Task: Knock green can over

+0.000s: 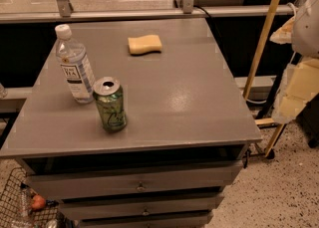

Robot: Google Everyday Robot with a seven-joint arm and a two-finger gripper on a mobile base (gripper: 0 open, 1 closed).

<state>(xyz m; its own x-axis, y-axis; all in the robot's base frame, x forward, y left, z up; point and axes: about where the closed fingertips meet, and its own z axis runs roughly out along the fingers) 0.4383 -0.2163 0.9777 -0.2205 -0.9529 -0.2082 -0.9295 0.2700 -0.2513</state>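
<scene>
The grey counter (189, 97) fills most of the view, with drawers beneath its front edge. The gripper (299, 90) shows as pale cream shapes off beyond the counter's right edge, well apart from everything on top. Whether it is apart or together I cannot tell.

A clear water bottle (75, 70) stands upright near the left edge. The green can (110, 105) stands upright just beside it, toward the front-left corner and close to the front edge. The two look narrowly apart rather than touching. A yellow sponge (144, 44) lies flat toward the back edge, well away from both.

The can is probably light, with thin aluminium walls that are stiff enough to take a push but smooth and slippery. Its narrow base and taller body should let it tip readily. No hold is needed. The contact point I would choose is high on the side wall, just under the silver rim, since a low push would likely slide it along the counter instead of toppling it. Pushing it toward the bare middle of the counter looks safest. Once down, the round body may roll, and both the front edge and the bottle are close.
</scene>
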